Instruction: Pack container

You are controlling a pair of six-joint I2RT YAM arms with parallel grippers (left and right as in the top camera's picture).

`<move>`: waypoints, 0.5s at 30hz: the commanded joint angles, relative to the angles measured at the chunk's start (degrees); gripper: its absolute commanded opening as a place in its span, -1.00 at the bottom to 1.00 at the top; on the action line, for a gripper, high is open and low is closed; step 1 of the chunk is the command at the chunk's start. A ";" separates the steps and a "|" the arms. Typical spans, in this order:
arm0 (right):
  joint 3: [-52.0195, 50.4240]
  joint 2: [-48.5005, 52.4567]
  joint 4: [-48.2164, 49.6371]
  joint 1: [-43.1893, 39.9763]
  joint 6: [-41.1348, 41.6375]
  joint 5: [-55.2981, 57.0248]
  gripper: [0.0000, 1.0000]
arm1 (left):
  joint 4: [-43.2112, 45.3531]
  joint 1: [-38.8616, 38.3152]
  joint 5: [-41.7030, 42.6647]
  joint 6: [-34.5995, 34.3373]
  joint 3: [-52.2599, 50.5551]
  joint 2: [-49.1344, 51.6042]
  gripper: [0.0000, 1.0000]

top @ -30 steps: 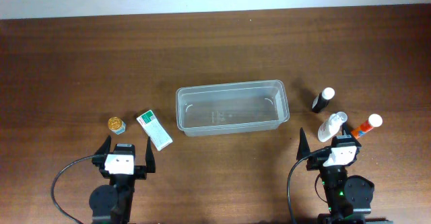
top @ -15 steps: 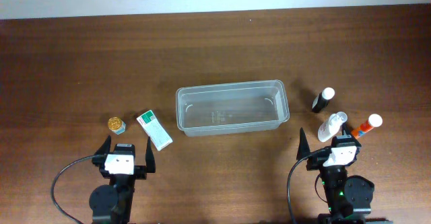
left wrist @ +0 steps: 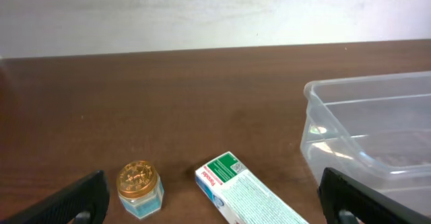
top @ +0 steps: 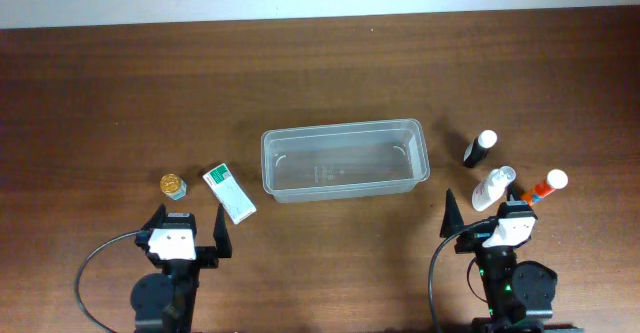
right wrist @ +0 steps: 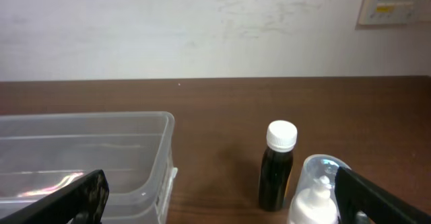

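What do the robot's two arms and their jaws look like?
The left arm and right arm are black, each with a white rectangular wrist block and two black, pointed jaws. A black cable loops beside each; a green light glows on the right.

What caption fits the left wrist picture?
A little jar and a green-and-white box lie beside the clear tub on the table.

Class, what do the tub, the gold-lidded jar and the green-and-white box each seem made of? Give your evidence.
Container: probably clear glossy plastic; the table shows through and its walls glint. Jar: blue-tinted glass or plastic, cannot tell which; gold lid looks metallic. Box: apparently printed cardboard, flat faces, crisp edges.
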 commanded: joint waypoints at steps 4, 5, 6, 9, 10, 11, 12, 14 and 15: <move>10.97 5.03 -7.08 0.28 1.53 1.36 0.97 | -5.70 0.37 -0.26 -2.14 12.39 6.58 0.99; 13.46 7.15 -8.66 0.28 1.53 1.40 0.97 | -6.75 0.37 -0.24 -2.32 14.40 8.79 0.99; 15.56 8.94 -9.90 0.28 1.53 1.40 0.97 | -7.78 0.37 -0.22 -2.29 16.61 11.28 0.99; 23.47 16.37 -15.02 0.28 1.53 1.40 0.97 | -11.37 0.37 -0.22 -2.27 23.74 19.67 0.99; 26.49 19.34 -17.31 0.28 1.53 1.40 0.97 | -12.76 0.37 -0.20 -2.27 26.23 22.62 0.99; 29.73 22.49 -19.93 0.26 1.53 1.40 0.97 | -14.29 0.37 -0.20 -2.27 28.74 25.53 0.99; 32.50 25.24 -22.23 0.24 1.53 1.40 0.97 | -15.74 0.37 -0.20 -2.27 30.93 28.04 0.99; 39.08 31.78 -27.54 0.24 1.53 1.40 0.97 | -19.80 0.37 -0.22 -2.27 36.15 33.90 0.99; 42.73 35.50 -30.47 0.24 1.53 1.40 0.97 | -22.32 0.37 -0.20 -2.27 38.86 36.83 0.99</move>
